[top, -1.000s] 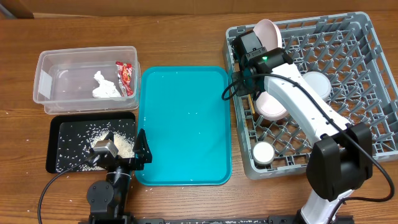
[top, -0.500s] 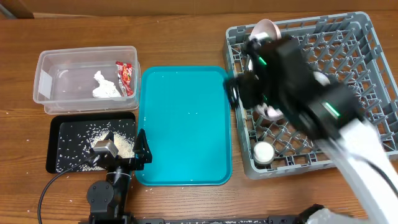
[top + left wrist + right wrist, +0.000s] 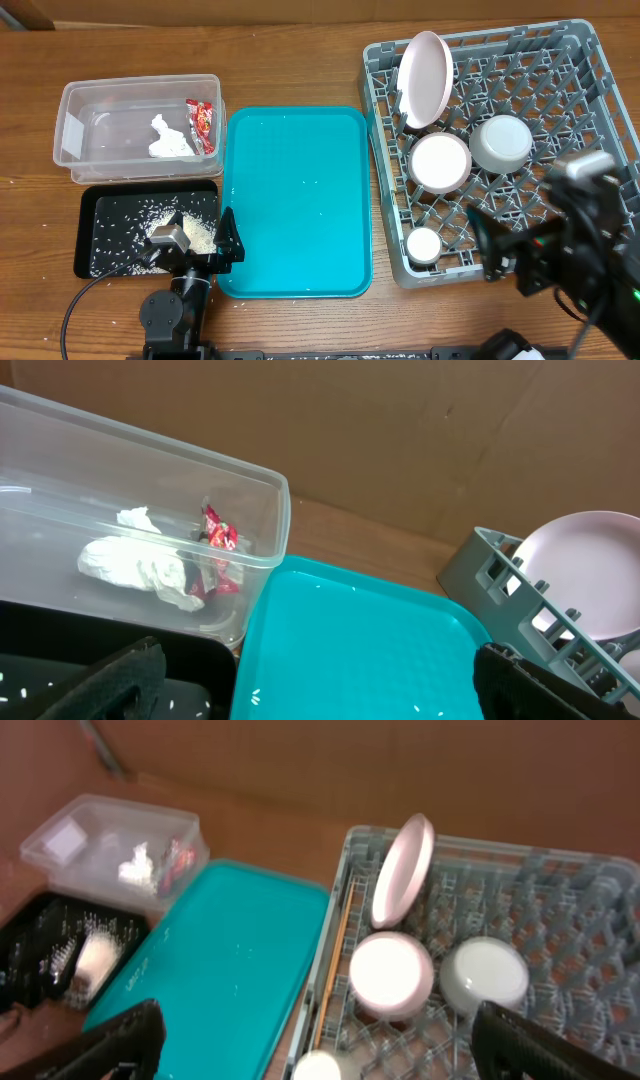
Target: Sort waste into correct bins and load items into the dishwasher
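The grey dishwasher rack (image 3: pixel 585 120) holds an upright pink plate (image 3: pixel 425 75), an upturned pink bowl (image 3: pixel 440 162), a white bowl (image 3: pixel 500 143) and a small white cup (image 3: pixel 424 245). My right gripper (image 3: pixel 505 258) hangs blurred over the rack's near right part, open and empty; the right wrist view looks down between its fingers (image 3: pixel 115 1042) at the plate (image 3: pixel 403 868) and bowls. My left gripper (image 3: pixel 198 250) is open and empty at the near edge, between the black tray (image 3: pixel 100 205) of rice and the teal tray (image 3: pixel 295 200).
A clear bin (image 3: pixel 100 100) at far left holds a crumpled white tissue (image 3: pixel 168 138) and a red wrapper (image 3: pixel 203 122). A thin wooden stick (image 3: pixel 337 955) lies along the rack's left side. A few rice grains dot the teal tray (image 3: pixel 370 640).
The right gripper opened beside the pink plate at the rack's far left and swung back to the near right. The plate now stands alone in the rack. The left arm has not moved.
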You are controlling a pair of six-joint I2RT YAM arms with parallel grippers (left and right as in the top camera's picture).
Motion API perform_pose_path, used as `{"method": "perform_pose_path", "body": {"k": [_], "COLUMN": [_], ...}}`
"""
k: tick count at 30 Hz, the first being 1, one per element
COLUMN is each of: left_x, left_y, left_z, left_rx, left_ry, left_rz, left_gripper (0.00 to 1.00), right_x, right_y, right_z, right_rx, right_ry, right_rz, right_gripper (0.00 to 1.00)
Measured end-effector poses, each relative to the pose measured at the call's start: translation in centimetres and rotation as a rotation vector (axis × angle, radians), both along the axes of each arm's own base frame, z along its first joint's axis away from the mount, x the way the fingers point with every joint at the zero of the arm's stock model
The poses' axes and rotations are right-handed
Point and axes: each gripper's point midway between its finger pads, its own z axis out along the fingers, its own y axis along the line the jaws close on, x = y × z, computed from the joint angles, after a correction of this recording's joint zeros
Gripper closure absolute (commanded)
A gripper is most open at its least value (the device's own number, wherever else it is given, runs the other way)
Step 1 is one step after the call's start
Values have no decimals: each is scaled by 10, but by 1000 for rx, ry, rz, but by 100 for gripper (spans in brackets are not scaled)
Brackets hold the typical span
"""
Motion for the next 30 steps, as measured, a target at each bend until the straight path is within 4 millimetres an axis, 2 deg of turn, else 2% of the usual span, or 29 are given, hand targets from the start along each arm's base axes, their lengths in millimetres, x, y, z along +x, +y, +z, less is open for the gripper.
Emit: {"method": "perform_pose_path", "body": {"k": [3, 6, 8, 10, 14, 16, 19, 25, 30], "left_x": [0, 0, 0, 0, 0, 0, 0, 0, 0], "left_y": [0, 0, 0, 0, 0, 0, 0, 0, 0], "left_z": [0, 0, 0, 0, 0, 0, 0, 0, 0], "left_rx": [0, 0, 0, 0, 0, 0, 0, 0, 0], "left_ry": [0, 0, 1, 0, -1, 0, -1, -1, -1], "left_rz": [0, 0, 0, 0, 0, 0, 0, 0, 0], "left_gripper": [0, 0, 0, 0, 0, 0, 0, 0, 0], "right_x": [11, 34, 47, 61, 54, 47, 38, 33, 45], "right_y": [-22, -32, -34, -32, -30, -32, -39, -49, -48], "right_z": [15, 7, -8, -54, -134, -157, -176, -201, -218], "right_rx": [56, 111, 128, 146, 140, 145, 166, 191, 202], "right_ry": [-110, -182, -196, -189, -114, -113, -182, -286, -329], "right_rz": [-126, -215, -232, -228, -205, -205, -225, -259, -256], "right_gripper": [0, 0, 0, 0, 0, 0, 0, 0, 0]}}
